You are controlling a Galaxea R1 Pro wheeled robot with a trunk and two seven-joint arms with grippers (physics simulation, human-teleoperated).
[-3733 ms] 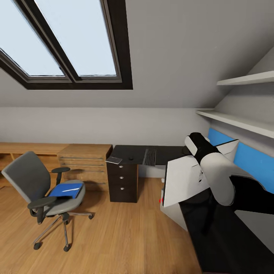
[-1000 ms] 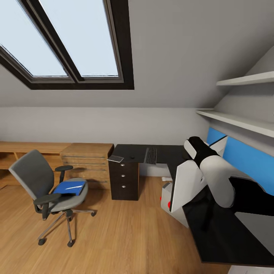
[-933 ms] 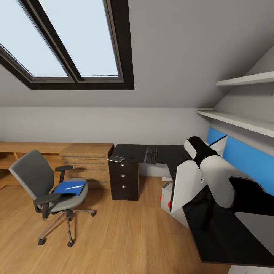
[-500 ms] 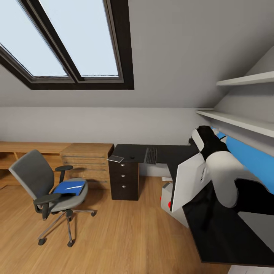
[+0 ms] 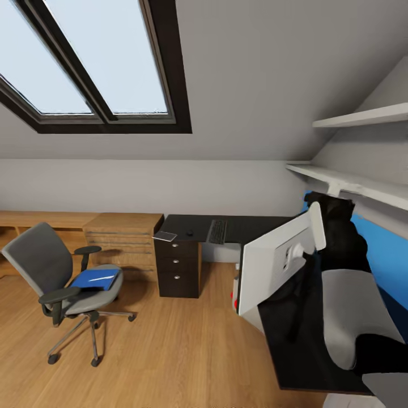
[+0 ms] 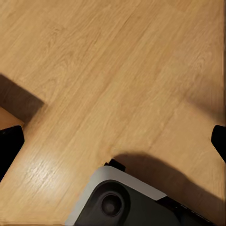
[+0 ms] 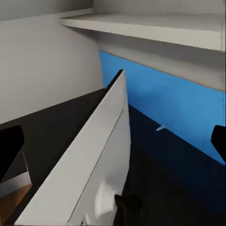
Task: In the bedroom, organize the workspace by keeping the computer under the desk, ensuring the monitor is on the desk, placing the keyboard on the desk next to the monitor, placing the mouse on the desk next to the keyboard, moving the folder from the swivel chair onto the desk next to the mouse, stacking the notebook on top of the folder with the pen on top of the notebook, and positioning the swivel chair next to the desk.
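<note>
Where the glossy black desk [image 5: 272,229] turns, a flat white monitor [image 5: 277,262] stands; both claws spread wide.

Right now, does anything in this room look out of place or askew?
Yes. The monitor sits at the black desk's near edge, turned side-on with its white back toward the room. The blue folder lies on the swivel chair's seat, and the chair stands well away from the desk.
</note>
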